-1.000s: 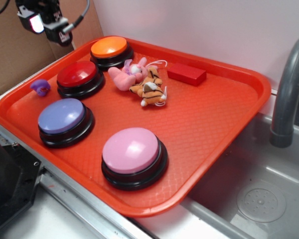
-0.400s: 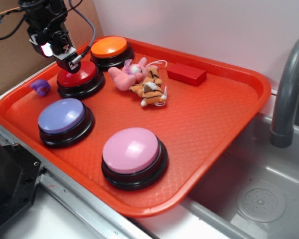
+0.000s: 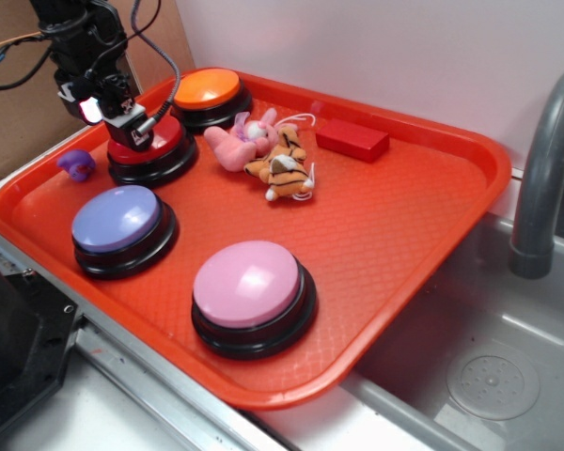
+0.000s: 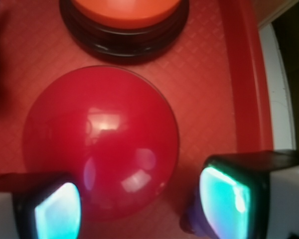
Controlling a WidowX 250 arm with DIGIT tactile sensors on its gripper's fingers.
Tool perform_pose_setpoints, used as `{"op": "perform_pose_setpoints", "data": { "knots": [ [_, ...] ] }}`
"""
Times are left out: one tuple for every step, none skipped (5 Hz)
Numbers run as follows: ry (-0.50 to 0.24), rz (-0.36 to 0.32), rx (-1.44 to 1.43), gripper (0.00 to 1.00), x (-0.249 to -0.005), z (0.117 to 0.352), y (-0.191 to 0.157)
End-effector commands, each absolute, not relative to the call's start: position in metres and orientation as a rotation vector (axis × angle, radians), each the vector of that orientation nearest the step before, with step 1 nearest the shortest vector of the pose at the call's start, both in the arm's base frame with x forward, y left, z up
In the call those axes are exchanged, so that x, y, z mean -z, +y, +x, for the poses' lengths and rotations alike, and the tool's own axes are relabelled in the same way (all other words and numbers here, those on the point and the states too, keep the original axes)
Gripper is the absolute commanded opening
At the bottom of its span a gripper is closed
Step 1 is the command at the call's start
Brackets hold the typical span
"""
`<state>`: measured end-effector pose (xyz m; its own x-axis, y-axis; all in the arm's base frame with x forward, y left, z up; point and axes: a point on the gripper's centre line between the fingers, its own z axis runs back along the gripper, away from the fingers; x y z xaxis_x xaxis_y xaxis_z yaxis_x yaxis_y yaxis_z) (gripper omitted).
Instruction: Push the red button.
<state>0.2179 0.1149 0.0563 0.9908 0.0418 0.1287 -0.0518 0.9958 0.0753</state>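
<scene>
Even, bright light; wrist view soft at close range

Soft glare is seen on the red button (image 4: 100, 144) and pink button (image 3: 248, 280). The fingers (image 4: 229, 196) are blurred and glow cyan. Faint shadows are cast on the tray (image 3: 404, 225).

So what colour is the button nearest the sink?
Pink, on a black base: the pink button, clearest in the exterior view.
</scene>
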Motion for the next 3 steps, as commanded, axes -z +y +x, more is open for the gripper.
{"op": "perform_pose_setpoints", "data": {
  "knots": [
    [-0.148,0.093,-0.046,1.00,-0.068,0.225,0.118],
    [-0.156,0.094,-0.039,1.00,-0.054,0.236,0.112],
    [-0.116,0.067,-0.015,1.00,-0.037,0.247,0.109]
  ]
}}
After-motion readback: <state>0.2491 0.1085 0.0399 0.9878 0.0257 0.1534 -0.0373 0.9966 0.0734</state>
